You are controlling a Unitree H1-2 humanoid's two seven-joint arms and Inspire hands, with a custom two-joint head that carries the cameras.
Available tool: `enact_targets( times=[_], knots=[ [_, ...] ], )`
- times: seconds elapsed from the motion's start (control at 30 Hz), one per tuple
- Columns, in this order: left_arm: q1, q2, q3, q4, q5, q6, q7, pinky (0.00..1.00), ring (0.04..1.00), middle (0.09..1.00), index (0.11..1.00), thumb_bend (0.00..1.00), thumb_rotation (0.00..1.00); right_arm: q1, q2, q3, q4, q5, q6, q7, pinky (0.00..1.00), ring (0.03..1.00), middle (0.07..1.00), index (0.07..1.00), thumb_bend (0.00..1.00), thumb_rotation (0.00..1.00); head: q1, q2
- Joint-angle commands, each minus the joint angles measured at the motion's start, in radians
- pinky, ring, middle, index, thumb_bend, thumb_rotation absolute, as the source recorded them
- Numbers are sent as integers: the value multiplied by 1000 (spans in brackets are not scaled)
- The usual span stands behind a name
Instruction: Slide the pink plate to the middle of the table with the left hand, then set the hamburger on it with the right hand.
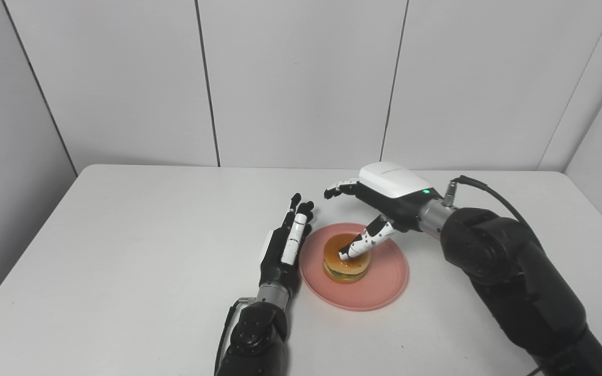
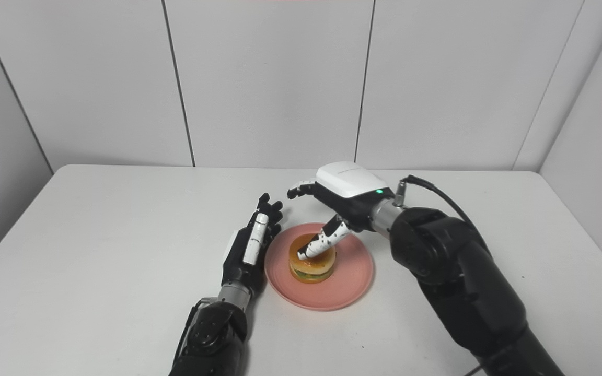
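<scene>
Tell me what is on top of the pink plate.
The hamburger sits on the plate, near its middle. The right hand hangs open above it, thumb at the bun. The plate surface beneath the hamburger is covered.

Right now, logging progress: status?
Left hand open beside pink plate. Right hand open above hamburger, thumb on bun. Hamburger on plate. Nothing in the way.
</scene>
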Motion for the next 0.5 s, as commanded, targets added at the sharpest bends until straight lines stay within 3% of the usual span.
enact_targets(
  times=[0.0, 0.1, 0.2, 0.27, 0.33, 0.47],
  knots=[
    [71, 21, 2, 48, 13, -11, 5, 1000, 968, 951, 999, 713, 822, 26, 26, -68, 28, 91, -78, -122, 630, 741, 779, 778, 888, 507, -1, 0],
    [74, 25, -1, 40, 34, -37, 25, 1000, 970, 938, 959, 725, 785, 77, 86, -147, 93, 229, -116, -207, 653, 755, 795, 788, 817, 591, -2, -1],
    [81, 25, -5, 22, 58, -79, 48, 999, 980, 950, 952, 770, 753, 136, 247, -300, 184, 497, -95, -288, 662, 744, 774, 780, 840, 721, -2, 1],
    [85, 27, -9, 17, 80, -119, 67, 1000, 979, 956, 968, 791, 736, 156, 320, -370, 234, 607, -97, -325, 688, 753, 786, 788, 850, 788, -3, 1],
    [89, 30, -12, 18, 99, -154, 83, 1000, 976, 956, 978, 795, 734, 163, 362, -415, 275, 669, -110, -351, 729, 774, 798, 793, 861, 804, -5, 2],
    [94, 40, -12, 19, 125, -195, 113, 1000, 991, 972, 999, 777, 760, 169, 405, -474, 397, 769, -220, -394, 792, 814, 813, 818, 857, 790, -10, 2]
  ],
)
